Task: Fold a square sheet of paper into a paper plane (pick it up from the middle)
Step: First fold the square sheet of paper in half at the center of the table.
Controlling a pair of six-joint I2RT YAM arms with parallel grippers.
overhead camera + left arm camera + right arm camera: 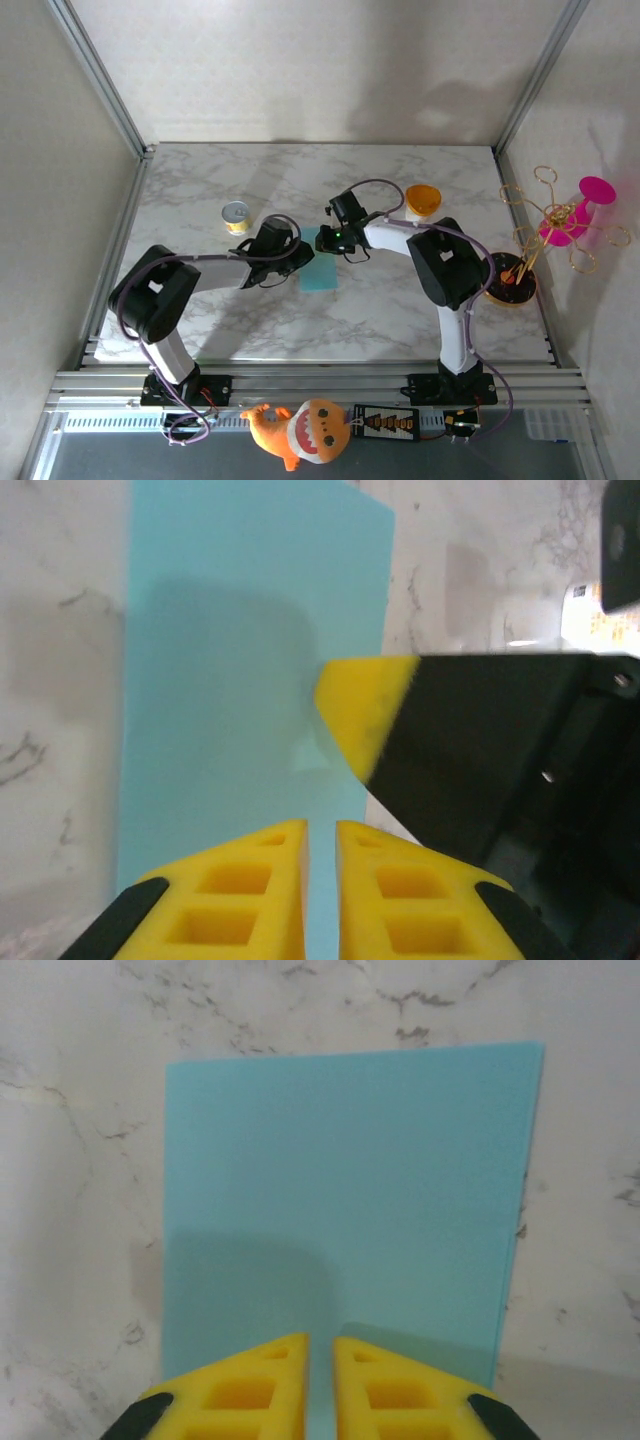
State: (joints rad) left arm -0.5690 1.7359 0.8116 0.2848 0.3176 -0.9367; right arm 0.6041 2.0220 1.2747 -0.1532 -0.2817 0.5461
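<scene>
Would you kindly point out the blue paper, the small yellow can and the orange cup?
blue paper (340,1190), right wrist view, middle of the sheet.
small yellow can (237,214), top view, its lid.
orange cup (423,197), top view, its top.

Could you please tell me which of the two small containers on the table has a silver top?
The yellow can, left of the paper; the cup on the right is plain orange.
</scene>
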